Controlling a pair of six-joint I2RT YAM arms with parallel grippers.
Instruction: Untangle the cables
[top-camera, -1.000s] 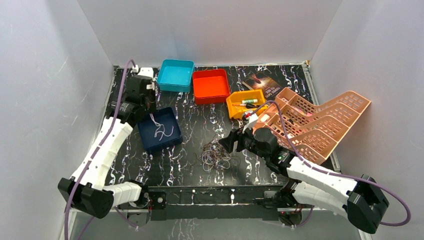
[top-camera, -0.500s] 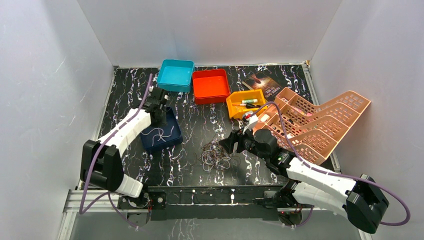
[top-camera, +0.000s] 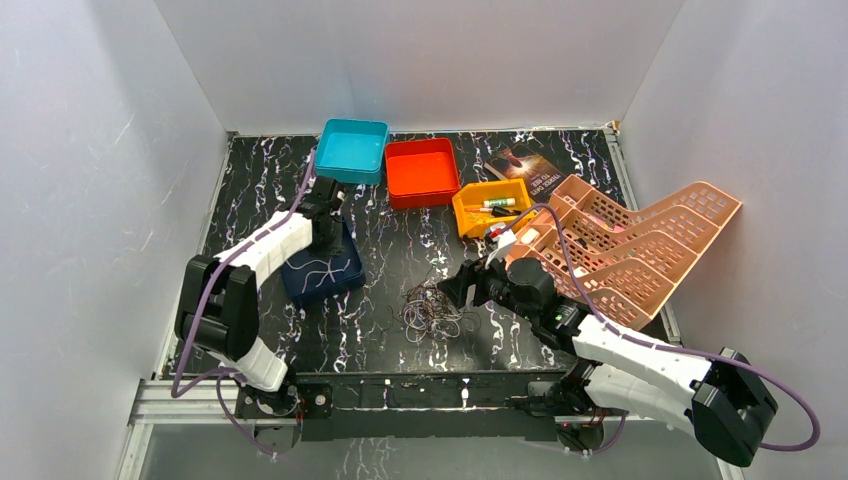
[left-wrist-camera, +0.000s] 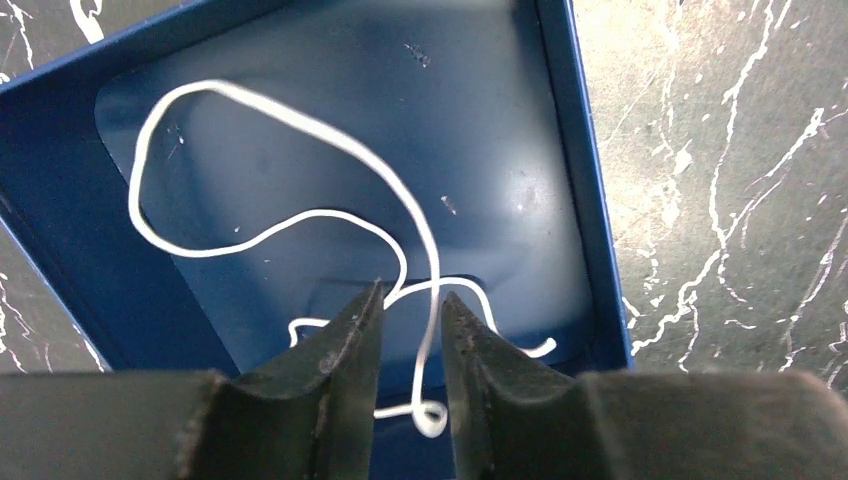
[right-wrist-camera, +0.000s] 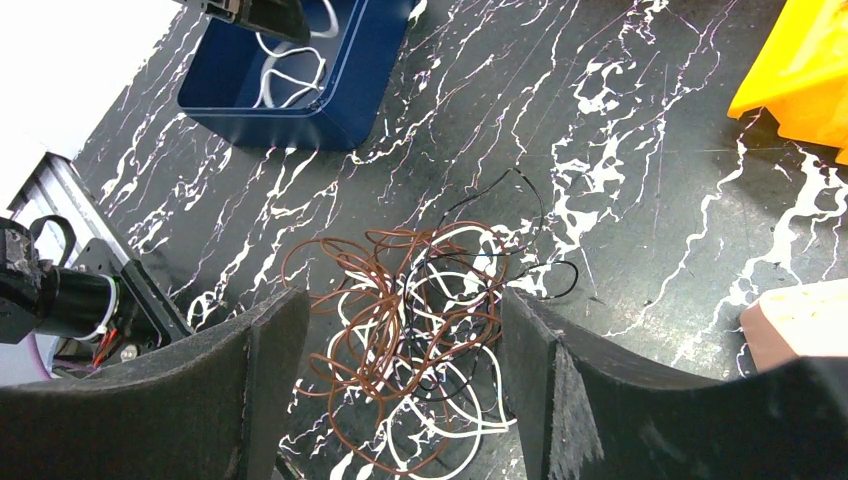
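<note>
Cables: one tangled heap of brown, white and black thread-thin loops lies mid-table, too knotted to count the strands. At least one white cable curls loose inside the navy bin.
Bins: four open, square plastic tubs, namely the navy bin, a teal bin, a red bin and a yellow bin. One peach lattice rack stands at the right.
Left gripper: its white left arm folds back over the navy bin and the fingers point down into it. The jaws are a narrow gap apart; the white strand runs through the gap, apparently unpinched.
Right gripper: the right arm stretches low toward the centre. The jaws are spread wide above the heap, gripping nothing.
Surfaces: a glossy black tabletop veined in white, a smooth bin floor, and dark matte fingers.
</note>
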